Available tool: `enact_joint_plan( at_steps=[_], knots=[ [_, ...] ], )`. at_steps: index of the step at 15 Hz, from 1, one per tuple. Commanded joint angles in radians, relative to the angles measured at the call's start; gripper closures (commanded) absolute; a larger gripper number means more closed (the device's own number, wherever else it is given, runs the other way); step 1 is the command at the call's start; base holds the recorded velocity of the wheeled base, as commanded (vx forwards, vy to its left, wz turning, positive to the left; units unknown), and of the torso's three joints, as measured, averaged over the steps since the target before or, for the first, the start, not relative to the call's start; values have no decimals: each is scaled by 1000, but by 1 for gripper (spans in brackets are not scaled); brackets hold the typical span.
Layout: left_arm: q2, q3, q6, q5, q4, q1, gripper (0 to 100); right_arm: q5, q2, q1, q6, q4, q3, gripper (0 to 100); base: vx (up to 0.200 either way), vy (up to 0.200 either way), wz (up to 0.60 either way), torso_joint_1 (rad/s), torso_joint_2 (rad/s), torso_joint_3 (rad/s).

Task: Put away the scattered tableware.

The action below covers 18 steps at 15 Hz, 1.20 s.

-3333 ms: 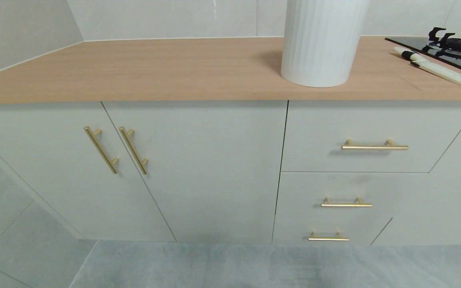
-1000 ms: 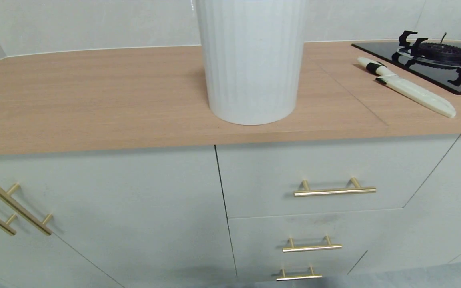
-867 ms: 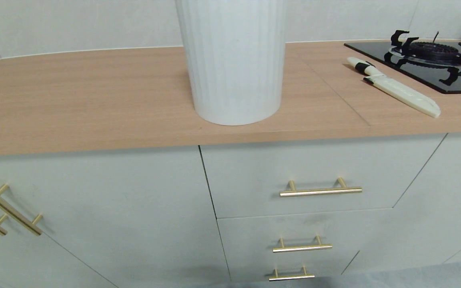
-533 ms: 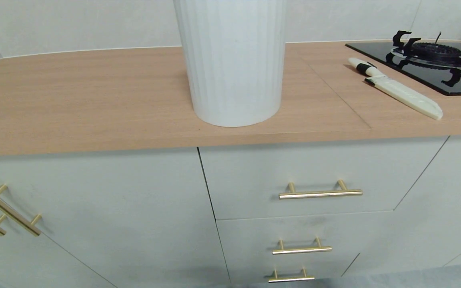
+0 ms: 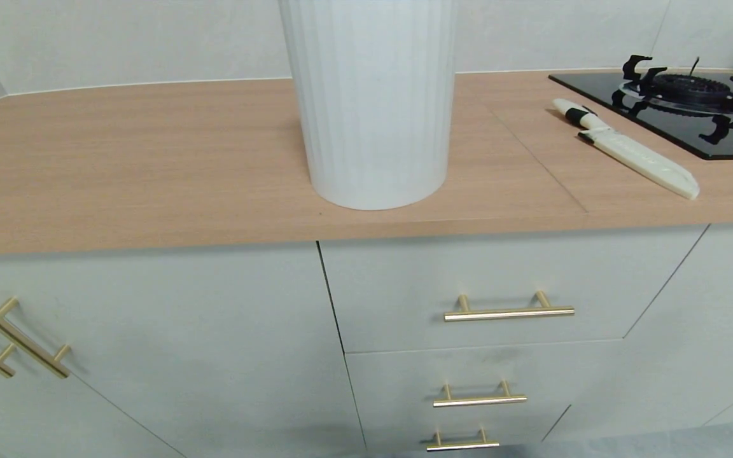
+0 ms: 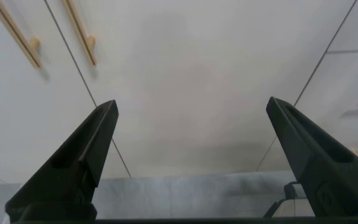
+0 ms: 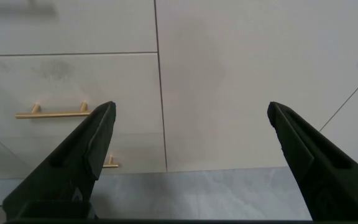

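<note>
Shows a cream knife with black-banded handle [image 5: 627, 149] flat on the wooden counter [image 5: 118, 165] beside a black glass hob [image 5: 678, 121], apart from a tall white ribbed container [image 5: 373, 108]. Finds left claw [image 6: 190, 104] and right claw [image 7: 190, 106] spread wide.

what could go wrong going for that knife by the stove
The knife lies flat on the countertop with its tip near the front edge, so a sloppy grasp might push it off. Its handle end sits close to the stove. The left hand and right hand hang low facing the cabinets; rising could clip the countertop.
</note>
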Motion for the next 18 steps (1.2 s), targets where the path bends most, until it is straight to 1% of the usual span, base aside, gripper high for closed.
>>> enact_joint_plan(
  at_steps=[1, 3, 5, 9, 12, 18],
  knots=[
    [0, 1, 0, 0, 0, 0, 0, 0, 1, 0, 0, -1, 0, 0, 0, 0, 0, 129, -266, -217],
    [0, 1, 0, 0, 0, 0, 0, 0, 1, 0, 0, -1, 0, 0, 0, 0, 0, 168, -129, -254],
    [0, 1, 0, 0, 0, 0, 0, 0, 1, 0, 0, -1, 0, 0, 0, 0, 0, 190, -578, -256],
    [0, 1, 0, 0, 0, 0, 0, 0, 1, 0, 0, -1, 0, 0, 0, 0, 0, 73, -540, -255],
    [0, 1, 0, 0, 0, 0, 0, 0, 1, 0, 0, -1, 0, 0, 0, 0, 0, 334, -483, -258],
    [0, 1, 0, 1, 0, 0, 0, 0, 1, 0, 0, -1, 0, 0, 0, 0, 0, 248, -487, -259]
  ],
)
